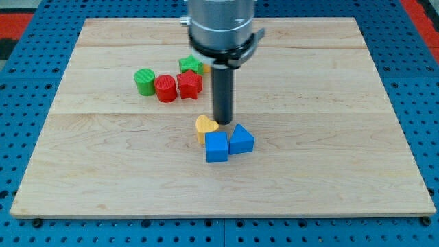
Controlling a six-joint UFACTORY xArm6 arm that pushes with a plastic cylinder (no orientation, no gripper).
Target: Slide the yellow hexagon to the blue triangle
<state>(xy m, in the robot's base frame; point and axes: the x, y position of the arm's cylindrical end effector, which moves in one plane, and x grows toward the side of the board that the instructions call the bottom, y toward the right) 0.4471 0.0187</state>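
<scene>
Little of the hexagon (204,69) shows: a yellow sliver at the green star's (191,64) 3 o'clock, behind the arm, shape unclear. It is probably light, rigid and slick on wood. I would push its 12 o'clock side, not grasp it. My tip (223,122) is a bare rod holding nothing, just at the yellow heart's (206,126) 2 o'clock. The triangle (241,139) lies at the tip's 5 o'clock, touching the blue cube (217,147). No containers appear.

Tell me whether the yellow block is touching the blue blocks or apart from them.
Touching: the yellow block sits against the blue cube, beside the blue triangle. My tip stands just behind them.
</scene>
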